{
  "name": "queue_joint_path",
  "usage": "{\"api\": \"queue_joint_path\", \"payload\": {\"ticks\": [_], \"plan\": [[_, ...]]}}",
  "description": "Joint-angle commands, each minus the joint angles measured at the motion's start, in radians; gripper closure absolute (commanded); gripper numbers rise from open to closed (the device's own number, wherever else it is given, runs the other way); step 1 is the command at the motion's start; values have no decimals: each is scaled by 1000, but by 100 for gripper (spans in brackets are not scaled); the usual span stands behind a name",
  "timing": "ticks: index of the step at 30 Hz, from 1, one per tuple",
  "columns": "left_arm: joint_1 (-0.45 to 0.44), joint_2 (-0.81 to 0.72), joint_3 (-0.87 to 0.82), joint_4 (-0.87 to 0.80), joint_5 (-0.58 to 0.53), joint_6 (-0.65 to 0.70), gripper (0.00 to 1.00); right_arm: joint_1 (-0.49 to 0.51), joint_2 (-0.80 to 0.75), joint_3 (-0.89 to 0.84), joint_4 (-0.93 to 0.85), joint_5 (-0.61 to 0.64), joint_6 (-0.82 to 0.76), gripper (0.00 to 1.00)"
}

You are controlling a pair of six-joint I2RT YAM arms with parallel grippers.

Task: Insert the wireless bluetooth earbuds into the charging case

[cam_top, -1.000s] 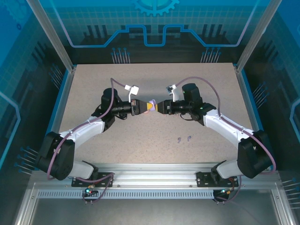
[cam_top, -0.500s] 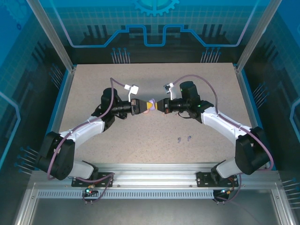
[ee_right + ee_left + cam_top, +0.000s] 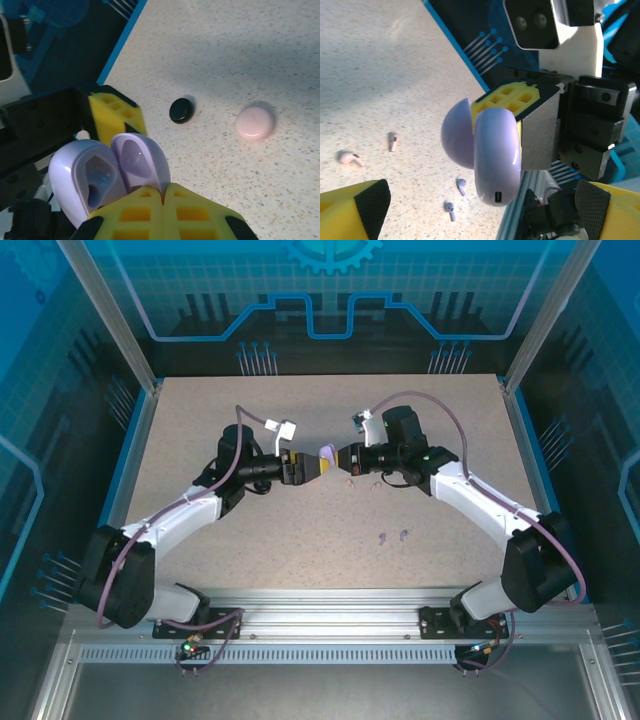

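Looking down from the top external camera, you see the two arms meeting over the middle of the table [image 3: 200, 420]. The left gripper [image 3: 305, 468] and right gripper [image 3: 342, 456] point at each other, with the lilac charging case [image 3: 327, 453] between them, up off the surface. Two lilac earbuds [image 3: 383, 537] lie side by side on the table, well apart from the case and nearer the right arm's base.

From the left wrist, your left gripper [image 3: 482, 216] stands wide, its yellow fingers [image 3: 350, 210] at the two bottom corners and touching nothing. The lilac charging case [image 3: 495, 155] hangs open ahead of them, pinched at its far side by the right gripper [image 3: 520, 115]. On the table beyond, two lilac earbuds [image 3: 461, 186] lie close together. A pale pink earbud [image 3: 347, 158] and a third small earbud [image 3: 392, 141] lie further off.

From the right wrist, your right gripper [image 3: 162, 195] is pressed narrow, clamping the lilac charging case [image 3: 107, 175] at its edge, and both hollow halves face you, empty. A black case [image 3: 181, 110] and a pink case [image 3: 255, 122] sit closed on the table, near each other.
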Motion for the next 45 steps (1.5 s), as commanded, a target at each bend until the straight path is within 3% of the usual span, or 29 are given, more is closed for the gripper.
{"api": "queue_joint_path", "payload": {"ticks": [1, 4, 6, 10, 14, 22, 30, 37, 41, 45], "plan": [[3, -59, 59, -167, -185, 41, 1, -22, -4, 36, -101, 68, -35, 100], [7, -91, 79, -264, -392, -5, 1, -37, -17, 39, -147, 101, -52, 100], [14, -116, 76, -284, -450, -8, 1, -45, -26, 41, -170, 118, -58, 100], [27, -139, 60, -258, -444, 28, 1, -50, -40, 58, -208, 141, -65, 100], [27, -100, 119, -358, -426, 120, 1, -50, -42, 88, -240, 147, -73, 100], [44, -55, 129, -394, -485, 121, 1, -52, -30, 181, -384, 180, -177, 100], [46, -47, 208, -460, -280, 224, 1, -50, 6, 311, -547, 172, -428, 100], [47, -15, 278, -563, -22, 377, 1, -45, 114, 483, -662, 161, -573, 100], [53, 50, 366, -674, 116, 469, 1, -28, 201, 594, -724, 172, -634, 100], [58, 116, 463, -804, 187, 552, 1, -7, 255, 662, -760, 177, -687, 100]]}}
